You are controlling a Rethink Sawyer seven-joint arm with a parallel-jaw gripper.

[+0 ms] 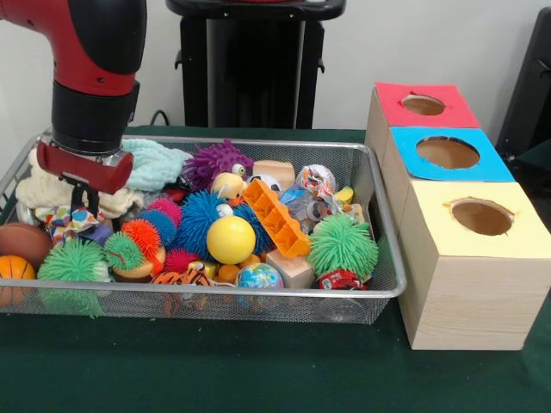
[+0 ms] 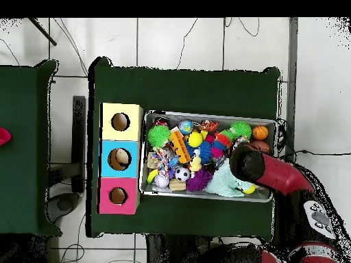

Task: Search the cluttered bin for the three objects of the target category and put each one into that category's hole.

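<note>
A wire mesh bin holds a heap of toys: a yellow ball, green spiky balls, an orange block, a small globe ball, a purple fuzzy toy and an orange basketball. My gripper reaches down into the bin's left end, over a patterned cloth bow beside a white cloth. Whether it holds anything is hidden by the clutter. In the overhead view the arm covers the gripper at the bin's right end.
Three wooden boxes with round holes stand in a row right of the bin: red top, blue top, yellow top. Overhead they lie left of the bin: yellow, blue, red. A teal cloth lies behind the gripper.
</note>
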